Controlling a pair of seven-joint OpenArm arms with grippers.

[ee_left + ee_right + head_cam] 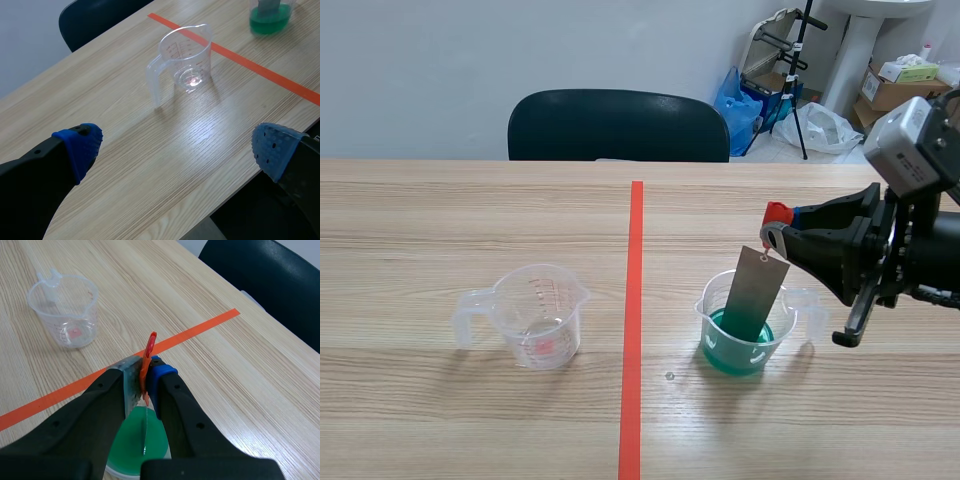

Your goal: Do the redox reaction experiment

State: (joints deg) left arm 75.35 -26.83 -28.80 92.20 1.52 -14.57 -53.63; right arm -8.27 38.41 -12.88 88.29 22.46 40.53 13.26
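A clear cup of green liquid (745,335) stands right of the red tape line. A grey metal strip (752,295) leans in it with its lower end in the liquid, hanging by a thin thread from a red clip (777,213). My right gripper (780,235) is shut on that red clip (148,360) just above the green liquid (137,442). An empty clear measuring cup (538,315) stands left of the line. My left gripper (177,150) is open over the table's near left part, well short of the empty cup (185,60), and holds nothing.
An orange-red tape line (634,320) runs down the table's middle. A dark chair (618,125) stands behind the far edge. Boxes, bags and a stand sit on the floor at the back right. The table's near edge lies under my left gripper.
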